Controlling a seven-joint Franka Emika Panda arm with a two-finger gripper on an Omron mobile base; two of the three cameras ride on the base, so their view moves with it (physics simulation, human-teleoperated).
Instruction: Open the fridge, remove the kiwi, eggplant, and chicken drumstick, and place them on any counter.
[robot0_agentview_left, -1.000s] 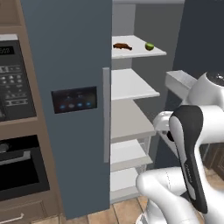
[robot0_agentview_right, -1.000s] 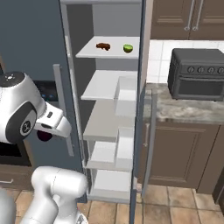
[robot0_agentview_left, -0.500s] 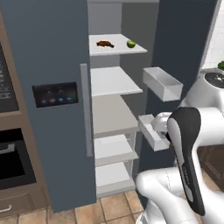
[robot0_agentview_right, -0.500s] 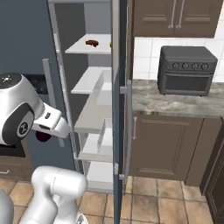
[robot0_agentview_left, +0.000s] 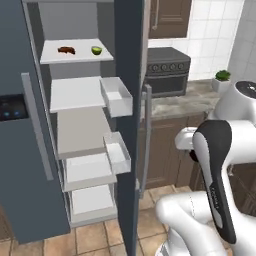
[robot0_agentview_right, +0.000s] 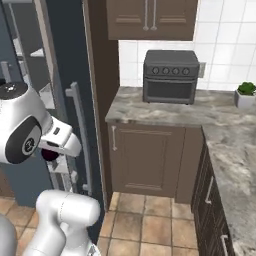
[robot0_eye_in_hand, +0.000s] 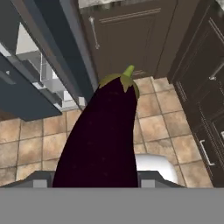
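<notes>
My gripper is shut on the eggplant, a glossy dark purple body with a green stem end pointing away from the hand, held over the tiled floor. From the right base camera, the eggplant shows as a dark patch under the white hand, beside the fridge door. The slate-blue fridge stands open with its right door swung out. On its top white shelf lie the reddish-brown chicken drumstick and the green kiwi. The marbled counter runs to the right of the fridge.
A dark toaster oven sits on the counter by the tiled wall, and a small potted plant stands at its far right. Brown cabinets lie below and above. The open fridge door, with its door bins, stands between shelves and counter.
The whole picture has shifted: the base has turned right, so the fridge slid left and the counter and toaster oven came into view. The eggplant stays in my gripper.
</notes>
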